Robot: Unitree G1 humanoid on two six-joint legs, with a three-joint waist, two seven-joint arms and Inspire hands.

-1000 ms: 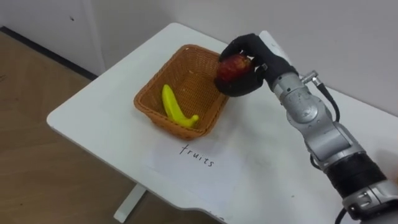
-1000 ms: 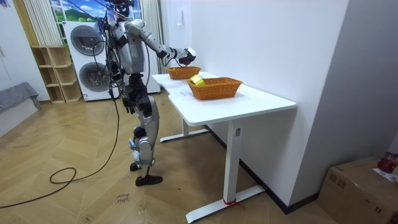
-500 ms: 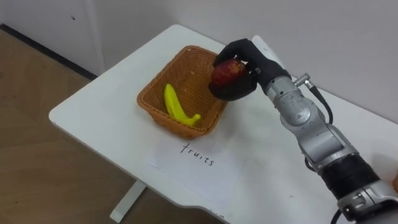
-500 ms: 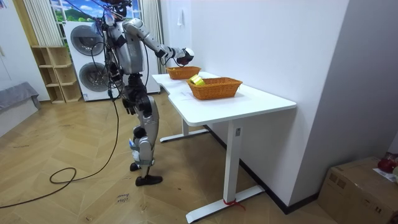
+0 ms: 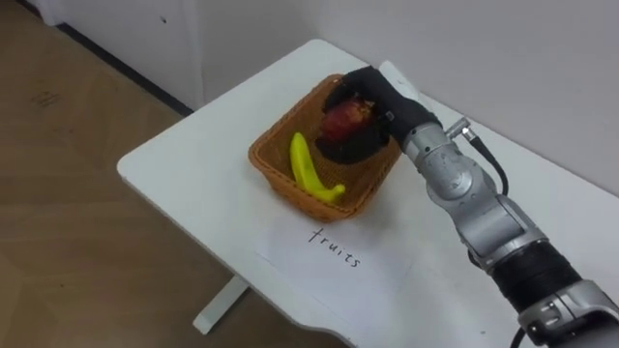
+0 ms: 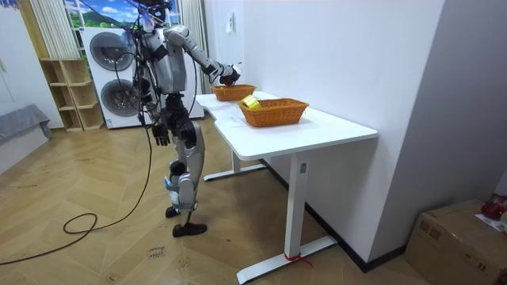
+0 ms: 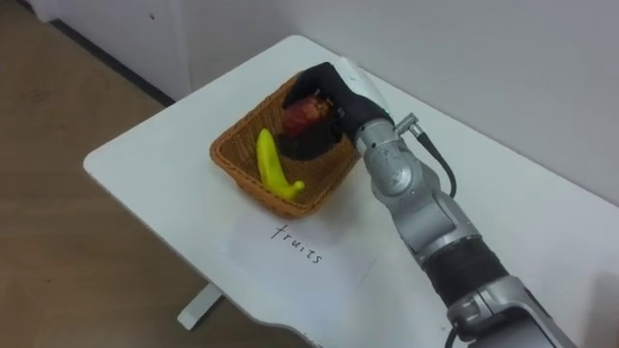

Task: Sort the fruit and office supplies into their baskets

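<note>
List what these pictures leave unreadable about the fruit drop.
Whether the apple touches the floor of the fruit basket: in the eye views, the right hand wrapped round it covers what is beneath.
Contents of the nearer basket: in the room view, its wall hides all but a yellow thing.
State of the left hand: too small in the room view.

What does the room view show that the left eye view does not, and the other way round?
Room view adds: the left hand hanging by the hip, a second basket, washing machines. Left eye view adds: the banana in the basket and a paper before it. Both: the right hand holding the apple over that basket on the table.
</note>
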